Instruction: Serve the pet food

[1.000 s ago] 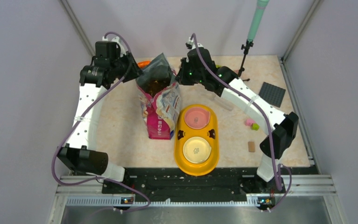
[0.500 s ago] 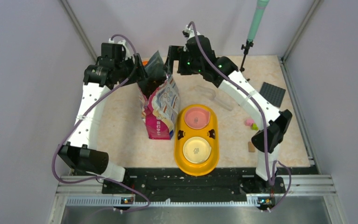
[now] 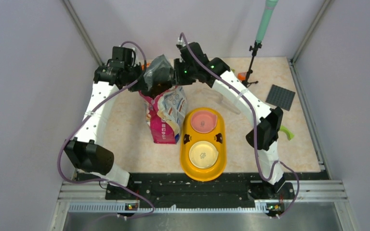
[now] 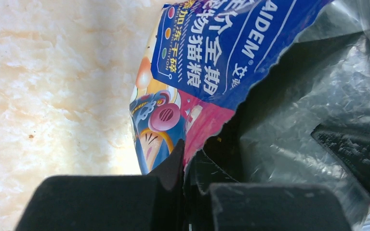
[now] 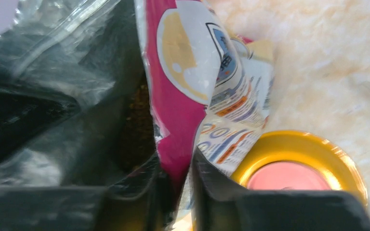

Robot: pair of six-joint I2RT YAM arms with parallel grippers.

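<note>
The magenta-and-blue cat food bag (image 3: 166, 113) stands upright left of the yellow double feeder (image 3: 188, 161), its silver-lined mouth open at the top. Dark brown pet food (image 5: 136, 120) shows inside the bag in the right wrist view. My left gripper (image 3: 145, 83) (image 4: 185, 161) is shut on the bag's torn left rim. On the opposite side, my right gripper (image 3: 176, 77) (image 5: 176, 168) is closing on the magenta right rim. The feeder's pink bowl (image 3: 203, 121) (image 5: 289, 177) and cream bowl (image 3: 203, 154) hold no kibble.
A clear plastic scoop (image 3: 224, 101) lies right of the bag, under the right arm. A dark studded plate (image 3: 280, 97) sits at the far right, and a green piece (image 3: 285, 133) by the right elbow. A teal pole on a black stand (image 3: 254, 53) rises at the back.
</note>
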